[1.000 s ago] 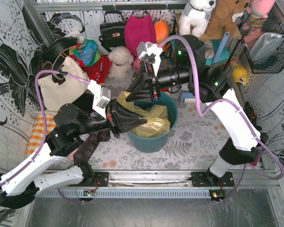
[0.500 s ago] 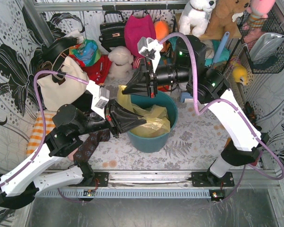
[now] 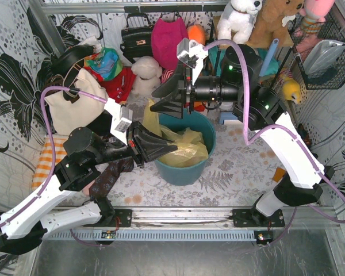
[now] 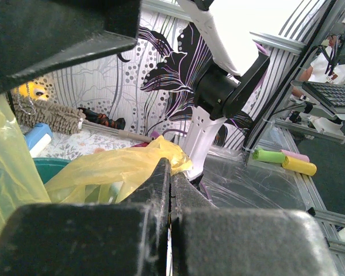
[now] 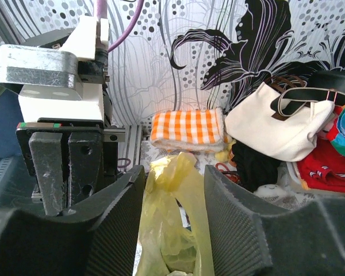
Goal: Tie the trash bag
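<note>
L hand (image 3: 176, 150) pinches trash bag (image 3: 188, 150) rim taut; R hand (image 3: 155, 103), half open, straddles raised flap (image 5: 172, 172), prob. to grab it.

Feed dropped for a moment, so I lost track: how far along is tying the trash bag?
Done: nothing tied; the trash bag sits knotless in the teal bin. In hand: the left gripper is shut at the bag's near rim, and the right gripper stands open around a raised flap of the bag, not clamped. Left: grip that flap, gather both sides, tie.
</note>
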You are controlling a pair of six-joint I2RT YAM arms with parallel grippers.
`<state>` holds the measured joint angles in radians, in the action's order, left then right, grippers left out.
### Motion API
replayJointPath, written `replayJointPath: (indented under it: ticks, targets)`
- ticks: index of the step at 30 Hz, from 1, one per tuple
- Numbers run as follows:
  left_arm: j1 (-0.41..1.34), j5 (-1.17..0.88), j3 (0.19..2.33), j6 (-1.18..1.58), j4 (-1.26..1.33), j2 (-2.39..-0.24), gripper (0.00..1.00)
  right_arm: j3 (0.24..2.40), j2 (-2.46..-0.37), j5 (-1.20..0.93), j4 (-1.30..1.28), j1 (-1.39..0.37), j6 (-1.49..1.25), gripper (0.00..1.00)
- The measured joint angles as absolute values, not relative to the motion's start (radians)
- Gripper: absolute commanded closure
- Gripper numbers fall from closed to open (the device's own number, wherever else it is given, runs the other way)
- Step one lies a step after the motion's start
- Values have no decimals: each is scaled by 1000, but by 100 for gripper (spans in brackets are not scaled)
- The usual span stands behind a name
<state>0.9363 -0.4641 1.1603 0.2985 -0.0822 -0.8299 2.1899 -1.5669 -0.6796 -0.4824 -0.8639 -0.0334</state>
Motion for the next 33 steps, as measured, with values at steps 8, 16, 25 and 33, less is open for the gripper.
replayJointPath:
  ticks: [8,16,25,33]
  targets:
    - [936,-464,1160,299,-82,-833,100,2174,-1567,-734,-477,-864,-32,48]
    - [936,-464,1160,302,-81,-834,100,2175,-1577,-789,-478,-864,-14,41]
    - [936,-464,1160,308,-67,-835,100,2175,-1585,-801,-477,-864,-6,32]
    - [936,-464,1160,313,-63,-836,100,2174,-1585,-805,-468,-864,8,44]
